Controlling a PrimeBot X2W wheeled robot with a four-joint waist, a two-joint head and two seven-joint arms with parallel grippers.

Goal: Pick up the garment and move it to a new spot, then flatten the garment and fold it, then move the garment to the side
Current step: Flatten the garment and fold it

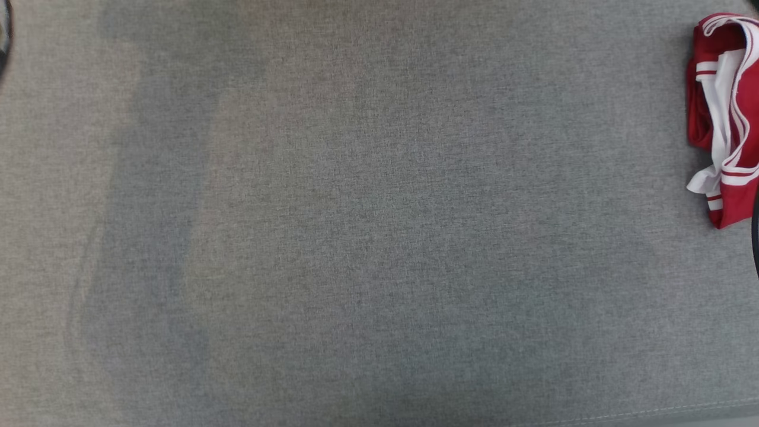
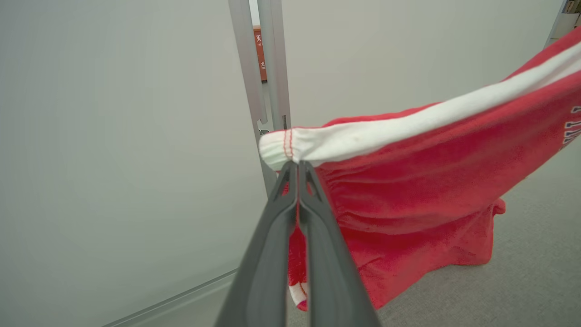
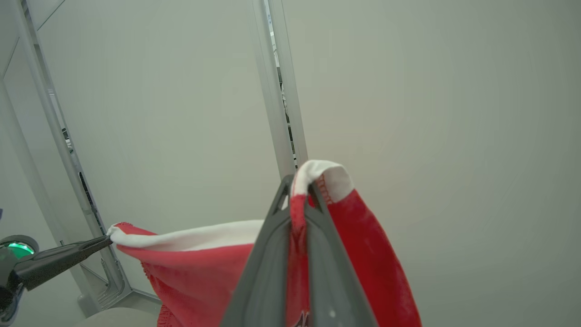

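Left wrist view: left gripper [image 2: 297, 164] pinched tight on the white hem of red cloth garment [image 2: 422, 181]; right gripper [image 3: 301, 186] likewise clamps another hem corner, fabric hanging between.

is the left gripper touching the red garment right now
Touching. The left wrist view shows the left gripper shut on the white-banded edge of the red garment, cloth pinched between its fingertips.

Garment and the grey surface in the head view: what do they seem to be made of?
Garment: soft knit cloth, probably cotton-like jersey or terry; matte, slightly fuzzy red face, gathers and drapes; white band with red stitching. Grey surface: woven upholstery-type fabric, matte, with a fine heathered weave showing.
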